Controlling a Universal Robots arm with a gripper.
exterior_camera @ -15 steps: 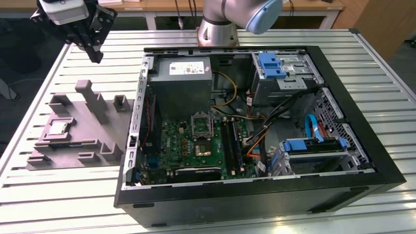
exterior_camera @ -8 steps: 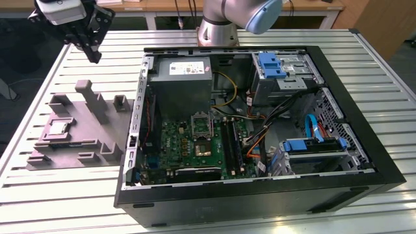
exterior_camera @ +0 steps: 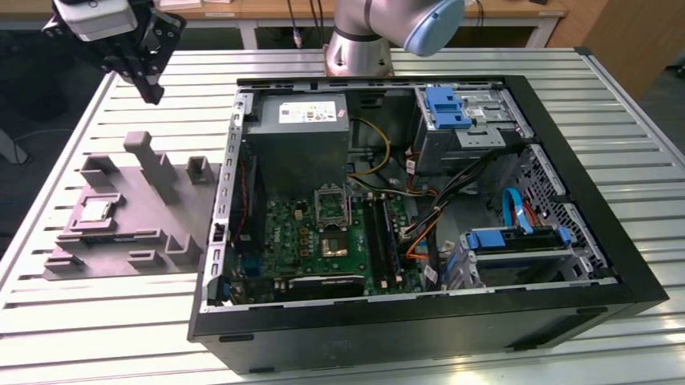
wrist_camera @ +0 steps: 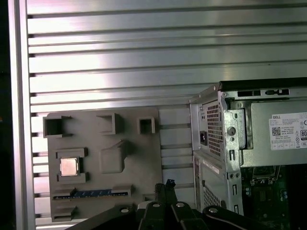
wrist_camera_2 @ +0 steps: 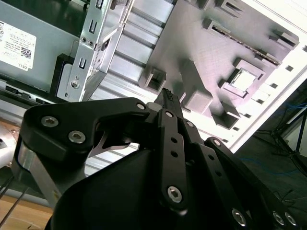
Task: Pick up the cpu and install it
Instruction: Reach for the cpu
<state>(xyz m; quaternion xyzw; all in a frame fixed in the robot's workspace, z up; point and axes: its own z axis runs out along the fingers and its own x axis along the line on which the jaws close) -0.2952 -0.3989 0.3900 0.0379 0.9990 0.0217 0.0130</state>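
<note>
In the exterior view the arm (exterior_camera: 386,32) is cut off by the top edge of the frame, and so is the upper body of the gripper (exterior_camera: 153,95). In both wrist views the black bolted gripper linkage covers part of the tray (wrist_camera: 129,143). The socket (exterior_camera: 330,202) on the board inside the case (exterior_camera: 599,241) is small, and its state cannot be made out.

The cpu (wrist_camera: 68,166) lies flat in a square pocket of the tray, pale metallic top up. It is square, so it has no long axis, and its edges run parallel to the pocket walls. In the exterior view it sits at middle left of the frame, well apart from the case.

The gripper hangs at upper left of the exterior view, above the table (exterior_camera: 107,321) and beyond the far end of the tray. Its fingertips meet in a single narrow point and hold nothing.

The tray is matte grey moulded plastic with upright blocks and recesses. The table is ribbed, bright aluminium slats. The case is black sheet metal, open on top.
</note>
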